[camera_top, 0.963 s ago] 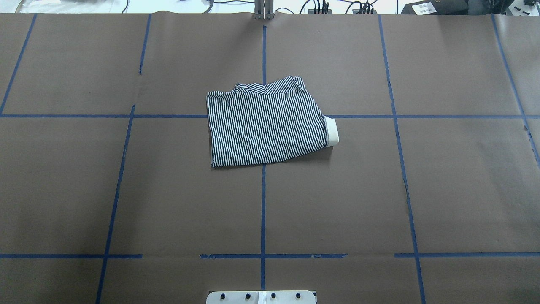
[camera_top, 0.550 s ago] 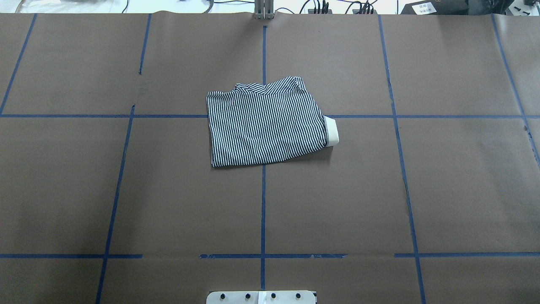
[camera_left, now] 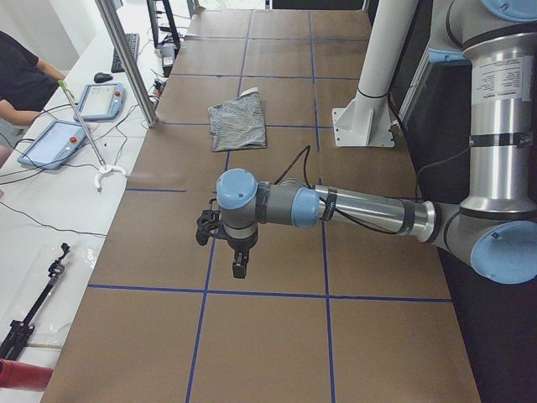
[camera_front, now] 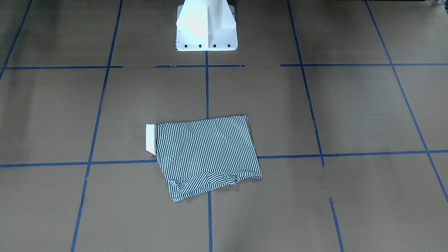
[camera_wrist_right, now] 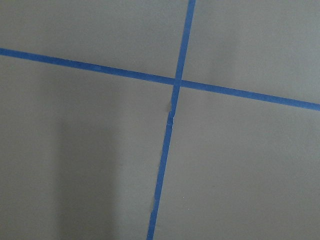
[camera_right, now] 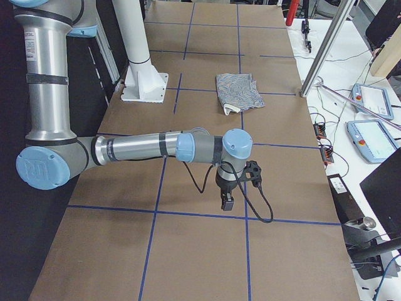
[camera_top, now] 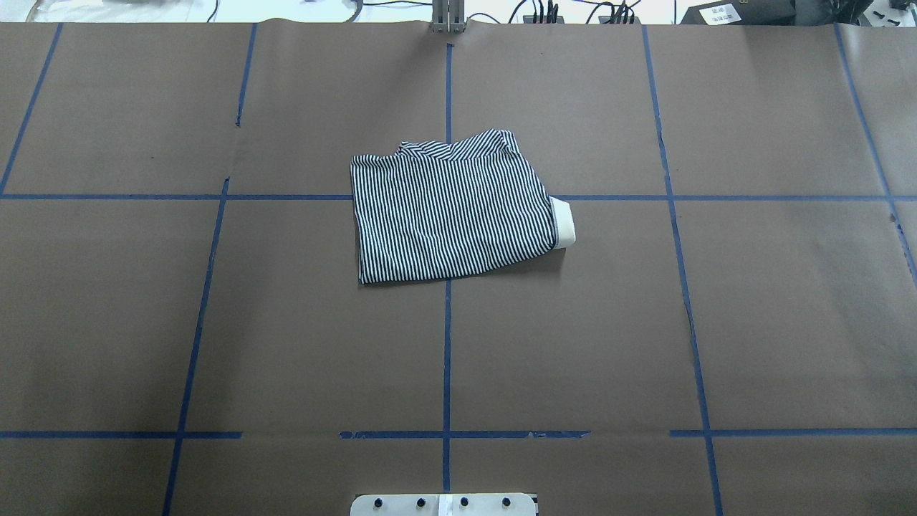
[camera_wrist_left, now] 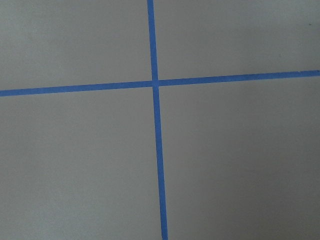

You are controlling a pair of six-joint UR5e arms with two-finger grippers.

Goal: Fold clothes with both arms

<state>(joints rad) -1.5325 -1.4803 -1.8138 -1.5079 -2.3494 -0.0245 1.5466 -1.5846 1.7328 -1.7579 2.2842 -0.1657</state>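
Note:
The striped polo shirt [camera_top: 455, 215] lies folded into a rough rectangle at the middle of the table, its cream collar [camera_top: 564, 223] sticking out on the right. The front-facing view shows the shirt [camera_front: 206, 150] with the collar [camera_front: 150, 138] on the left. Neither arm appears in these two views. In the exterior left view the left gripper [camera_left: 239, 269] hangs over bare paper, far from the shirt [camera_left: 237, 122]. The right gripper [camera_right: 225, 202] hangs likewise in the exterior right view, well short of the shirt [camera_right: 238, 91]. I cannot tell whether either is open or shut. Both wrist views show only paper and tape.
Brown paper with a blue tape grid [camera_top: 447, 358] covers the table. The white pedestal base [camera_front: 206, 31] stands at the robot's edge. A side bench holds tablets [camera_left: 50, 143], cables and a metal post [camera_left: 126, 59]; a person [camera_left: 21, 75] sits there.

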